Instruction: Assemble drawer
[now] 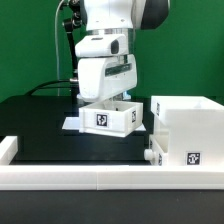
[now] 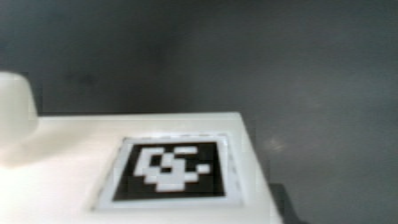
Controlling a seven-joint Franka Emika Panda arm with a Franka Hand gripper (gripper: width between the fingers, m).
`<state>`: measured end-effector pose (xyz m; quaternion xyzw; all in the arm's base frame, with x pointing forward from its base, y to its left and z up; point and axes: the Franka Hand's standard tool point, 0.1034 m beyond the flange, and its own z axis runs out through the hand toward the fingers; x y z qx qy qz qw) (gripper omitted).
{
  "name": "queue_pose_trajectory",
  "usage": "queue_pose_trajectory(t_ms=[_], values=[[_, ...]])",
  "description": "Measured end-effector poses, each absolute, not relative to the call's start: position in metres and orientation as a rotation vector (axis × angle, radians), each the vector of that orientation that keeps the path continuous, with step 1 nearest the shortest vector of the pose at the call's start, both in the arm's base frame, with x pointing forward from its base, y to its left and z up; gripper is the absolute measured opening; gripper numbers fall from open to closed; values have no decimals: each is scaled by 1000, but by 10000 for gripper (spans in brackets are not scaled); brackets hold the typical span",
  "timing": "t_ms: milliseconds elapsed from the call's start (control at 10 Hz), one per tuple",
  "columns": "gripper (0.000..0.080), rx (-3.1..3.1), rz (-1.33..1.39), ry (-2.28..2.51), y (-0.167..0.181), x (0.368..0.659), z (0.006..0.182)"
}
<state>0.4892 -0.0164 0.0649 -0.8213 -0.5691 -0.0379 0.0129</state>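
A small open-topped white tray (image 1: 113, 116) with a black-and-white tag on its near wall is held by my gripper above the black table, just to the exterior view's left of the tall white shell (image 1: 186, 128). My gripper (image 1: 106, 97) reaches down into the tray from above, and its fingertips are hidden behind the tray's wall. In the wrist view a white tray surface (image 2: 71, 150) with a tag (image 2: 171, 168) fills the lower part, very close, and no fingers show. A second tray, with a round knob, sits in the lower part of the tall white shell.
A low white border rail (image 1: 80, 176) runs along the front, with a raised end at the exterior view's left (image 1: 8, 148). The marker board (image 1: 72, 123) lies flat behind the tray. A rounded white shape (image 2: 15, 112) shows at the wrist view's edge.
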Motion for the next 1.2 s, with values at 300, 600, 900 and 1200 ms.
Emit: queue_pose_trajectory(t_ms=[300,600,900,1200], values=[[42,-2407,-111,-1986,-19,488,63],[42,-2278,-84,-2133,-20,503,65],[42,-2266,-87,-2133,-17,523,63],[42,-2249,-62,-2125,-16,525,58]])
